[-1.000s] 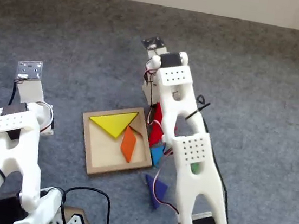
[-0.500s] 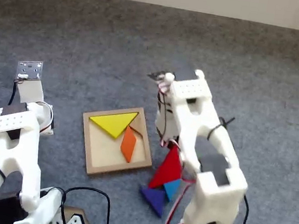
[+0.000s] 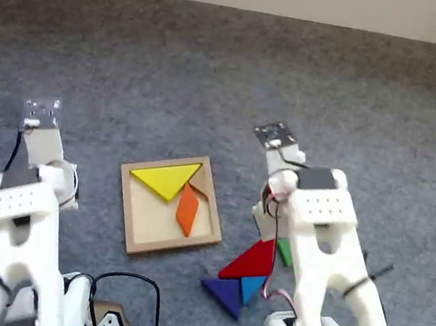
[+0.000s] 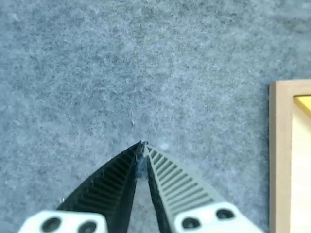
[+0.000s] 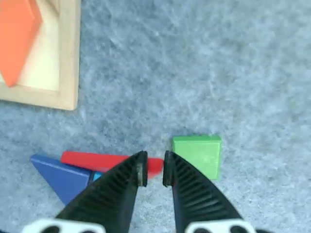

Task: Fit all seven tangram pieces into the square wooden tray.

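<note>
Red flat triangle (image 5: 97, 160) is held over the grey carpet (image 3: 331, 81) in my right gripper (image 5: 153, 169), outside the square wooden tray (image 3: 125, 209).

Its jaws stand narrowly parted on the triangle's tip, with the green square block (image 5: 199, 153) just beside. I judge I should widen them, let the triangle go beside the dark blue triangle (image 3: 224, 291) crowding it, then lift. The high view adds the tray's yellow triangle (image 3: 164, 179) and orange parallelogram (image 3: 188, 209). The left wrist view adds my left gripper (image 4: 144, 148), closed on nothing.
</note>
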`<state>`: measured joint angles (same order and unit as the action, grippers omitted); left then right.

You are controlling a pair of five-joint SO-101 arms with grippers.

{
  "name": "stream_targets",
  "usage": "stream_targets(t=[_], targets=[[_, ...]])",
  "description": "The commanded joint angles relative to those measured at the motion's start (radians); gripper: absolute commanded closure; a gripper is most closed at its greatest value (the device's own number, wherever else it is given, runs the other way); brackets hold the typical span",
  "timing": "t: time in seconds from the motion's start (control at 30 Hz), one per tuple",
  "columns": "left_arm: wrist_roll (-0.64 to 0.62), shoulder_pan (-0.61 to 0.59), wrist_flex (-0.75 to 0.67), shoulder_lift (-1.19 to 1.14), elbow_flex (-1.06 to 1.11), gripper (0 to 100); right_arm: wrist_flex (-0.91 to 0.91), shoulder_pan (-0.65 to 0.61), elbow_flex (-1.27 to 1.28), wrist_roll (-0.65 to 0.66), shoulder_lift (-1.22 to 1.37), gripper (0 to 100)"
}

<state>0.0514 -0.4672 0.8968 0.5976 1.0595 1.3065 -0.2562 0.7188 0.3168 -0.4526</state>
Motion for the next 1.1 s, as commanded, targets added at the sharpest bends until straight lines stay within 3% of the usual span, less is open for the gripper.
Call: stream_targets(t=[0.0, 0.2, 0.37, 0.63, 0.93, 1.07], targets=[[0.020, 0.007, 0.006, 0.220, 0.104, 99, -0.035, 0.028, 0.022, -0.046, -0.134, 92.2], [0.068, -0.001, 0.009, 0.404, 0.219, 99, -0.016, 0.021, 0.027, -0.241, -0.248, 75.0], [0.069, -0.001, 0.012, 0.492, 0.286, 99, 0.076, -0.068, 0.030, -0.408, -0.211, 74.0], [0.071, 0.005, 0.008, 0.657, 0.435, 99, 0.076, -0.222, 0.030, -0.626, -0.013, 74.0], [0.069, -0.001, 0.018, 1.052, 0.647, 99, -0.076, -0.240, 0.151, -0.689, 0.018, 74.0], [0.069, -0.025, 0.155, 1.208, 0.638, 99, -0.113, -0.240, 0.208, -0.690, -0.036, 74.0]])
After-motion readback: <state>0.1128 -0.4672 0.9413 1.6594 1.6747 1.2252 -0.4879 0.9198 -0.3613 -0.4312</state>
